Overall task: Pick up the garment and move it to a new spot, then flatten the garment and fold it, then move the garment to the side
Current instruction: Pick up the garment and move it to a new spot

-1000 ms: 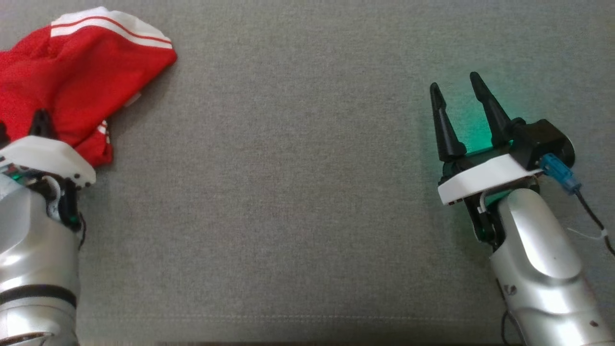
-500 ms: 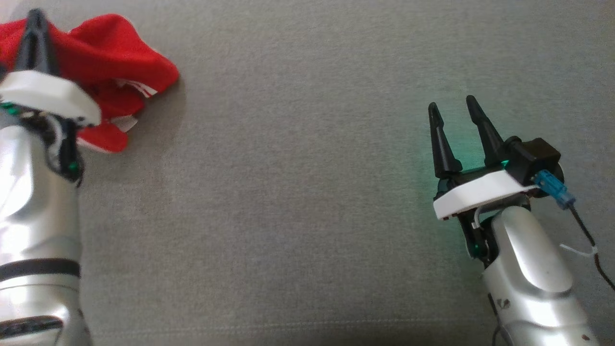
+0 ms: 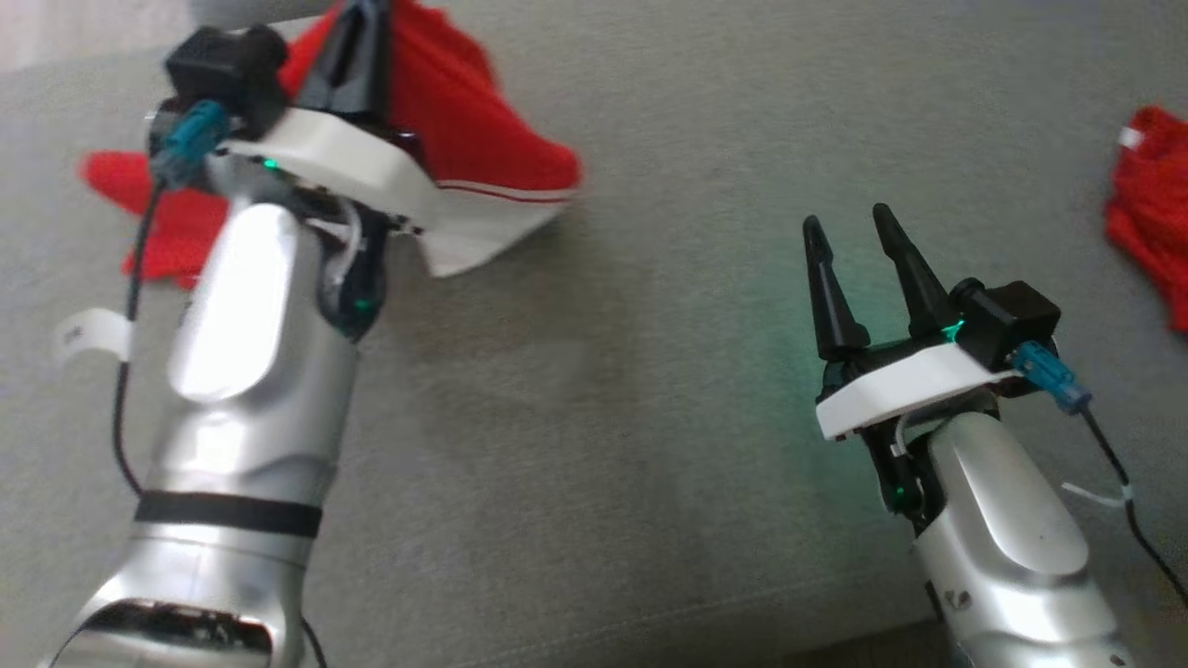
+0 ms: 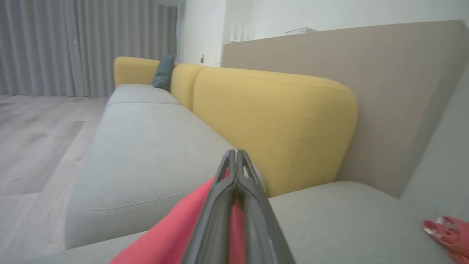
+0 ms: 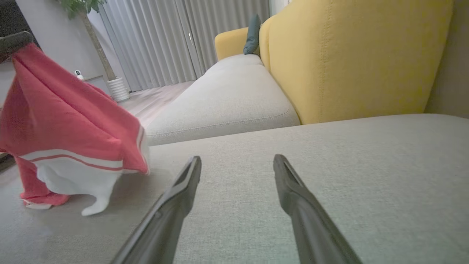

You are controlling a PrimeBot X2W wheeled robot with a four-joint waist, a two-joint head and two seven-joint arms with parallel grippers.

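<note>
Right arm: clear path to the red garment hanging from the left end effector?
Probably yes. The right end effector is open and empty, and bare grey cushion lies between it and the garment, which the left end effector holds up. Reach itself is a guess.

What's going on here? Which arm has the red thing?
The left gripper has its jaws shut on the red garment and holds it up over the grey sofa cushion. The garment's white-trimmed lower edge seems to touch the cushion. The right gripper hovers over the cushion, jaws open and empty. A second red cloth lies at the right edge of the head view. Flattening and folding are not yet done.
</note>
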